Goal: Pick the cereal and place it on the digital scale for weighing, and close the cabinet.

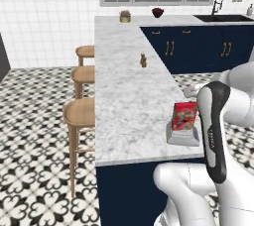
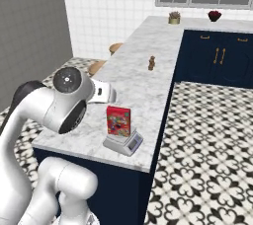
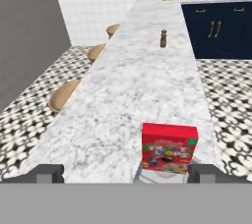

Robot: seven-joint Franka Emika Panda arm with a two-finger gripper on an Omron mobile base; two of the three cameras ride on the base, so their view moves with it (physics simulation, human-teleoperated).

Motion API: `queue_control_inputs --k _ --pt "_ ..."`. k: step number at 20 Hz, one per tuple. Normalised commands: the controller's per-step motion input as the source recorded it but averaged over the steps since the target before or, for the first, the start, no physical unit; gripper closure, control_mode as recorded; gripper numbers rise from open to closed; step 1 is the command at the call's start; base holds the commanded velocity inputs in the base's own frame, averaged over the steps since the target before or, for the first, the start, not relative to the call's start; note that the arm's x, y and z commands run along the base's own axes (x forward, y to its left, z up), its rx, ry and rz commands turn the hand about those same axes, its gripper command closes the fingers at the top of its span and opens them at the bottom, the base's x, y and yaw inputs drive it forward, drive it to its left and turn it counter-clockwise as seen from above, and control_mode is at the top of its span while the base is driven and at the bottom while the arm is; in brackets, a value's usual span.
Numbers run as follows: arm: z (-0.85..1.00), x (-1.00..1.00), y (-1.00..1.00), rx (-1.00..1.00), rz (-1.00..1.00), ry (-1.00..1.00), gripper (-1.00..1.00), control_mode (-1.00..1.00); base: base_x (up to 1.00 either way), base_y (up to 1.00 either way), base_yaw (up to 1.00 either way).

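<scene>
Cereal (image 2: 118, 121) stands upright on digital scale (image 2: 123, 142), near counter (image 1: 129, 86) end. Gripper (image 3: 126, 174) wide open, on robot's side of box, holding nothing. Box prob. light, stiff card, tippy; pinch across its thin faces, low down, if regrasping.

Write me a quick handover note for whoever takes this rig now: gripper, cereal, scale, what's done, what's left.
Gripper: open, holding nothing, on the robot's side of the cereal.
Cereal: standing upright on the digital scale, near the marble counter's front end.
Done: the cereal is placed on the scale and released.
Left: close the cabinet; its state can't be judged from these views, so check it first.
</scene>
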Motion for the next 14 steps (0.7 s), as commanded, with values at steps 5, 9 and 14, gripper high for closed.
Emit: queue_control_inputs --k 5,9,14 --pt "-0.19 -0.05 0.14 -0.03 -0.11 0.04 -1.00 -1.00 0.00 0.00 0.00" --pt "-0.29 -0.28 0.06 0.00 -0.15 -0.10 -1.00 -1.00 0.00 0.00 0.00" --pt "-0.53 -0.19 0.12 0.00 -0.09 -0.23 -1.00 -1.00 0.00 0.00 0.00"
